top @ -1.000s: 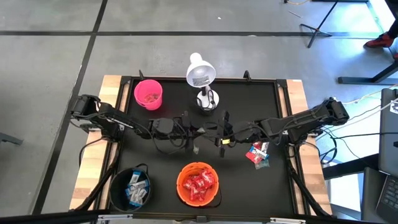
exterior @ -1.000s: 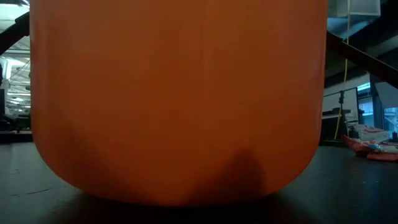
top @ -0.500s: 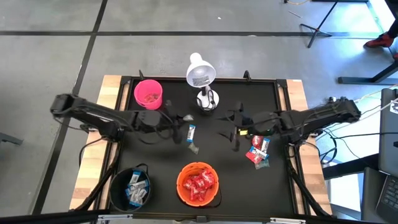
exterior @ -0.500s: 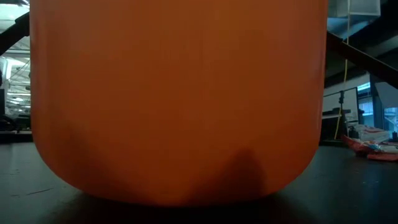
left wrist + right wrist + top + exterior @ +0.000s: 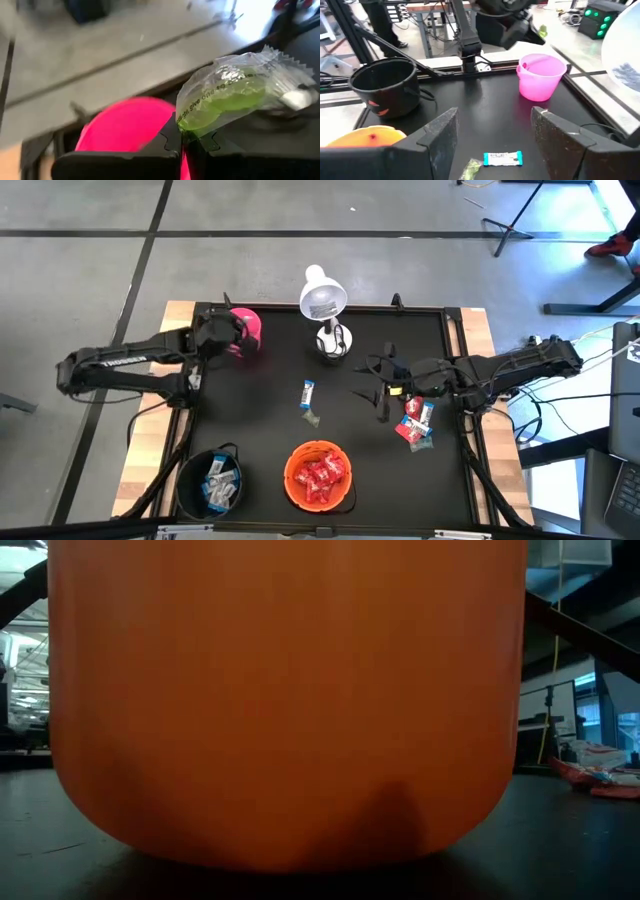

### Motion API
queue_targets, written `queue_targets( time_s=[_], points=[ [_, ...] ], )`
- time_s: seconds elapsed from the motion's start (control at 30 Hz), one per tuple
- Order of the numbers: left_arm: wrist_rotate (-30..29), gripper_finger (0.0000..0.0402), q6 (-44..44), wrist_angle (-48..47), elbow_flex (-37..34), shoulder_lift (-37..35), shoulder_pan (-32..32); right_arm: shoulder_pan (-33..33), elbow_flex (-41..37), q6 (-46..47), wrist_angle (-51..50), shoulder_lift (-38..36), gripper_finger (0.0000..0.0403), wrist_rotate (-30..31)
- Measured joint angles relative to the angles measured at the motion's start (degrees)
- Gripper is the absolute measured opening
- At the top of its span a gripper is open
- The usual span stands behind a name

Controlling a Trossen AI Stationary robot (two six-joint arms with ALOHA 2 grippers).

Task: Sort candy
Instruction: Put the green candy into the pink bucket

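Sorting looked mostly done when I checked: my left hand [image 5: 237, 332] pinched a green candy [image 5: 235, 97] over the pink cup [image 5: 248, 326] at upper left, my right hand [image 5: 383, 385] hung spread, and loose candy [image 5: 309, 393] remained mid-surface and in the pile [image 5: 415, 426] at right.

mat centre [image 5: 260, 405]: open | lamp [image 5: 326, 315]: blocks rear middle | orange bowl [image 5: 318, 475]: front

One pink cup [image 5: 243, 332], one orange bowl [image 5: 318, 476], one black bucket [image 5: 211, 481], one lamp [image 5: 323, 296]
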Motion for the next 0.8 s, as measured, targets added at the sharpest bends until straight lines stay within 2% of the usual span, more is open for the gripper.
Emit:
queue_targets(
  time_s=[0.13,0.27,0.43,0.8],
  points=[
    [8.3,0.0002,-0.7,-2.1,0.0,0.9,6.9,0.0,0.0,0.5,-0.6,0.0,0.0243,-0.7],
    [12.3,0.0002,-0.6,-3.0,0.0,2.3,10.4,0.0,0.0,1.2,-1.2,0.0,0.0243,-0.7],
    [13.4,0.0013,2.3,-3.2,0.0,2.7,11.8,0.0,0.0,2.8,-3.9,0.0,0.0243,-1.2],
    [15.1,0.0107,5.4,-3.1,0.0,2.3,11.8,0.0,0.1,2.7,-8.0,-0.3,0.0243,-2.9]
  ],
)
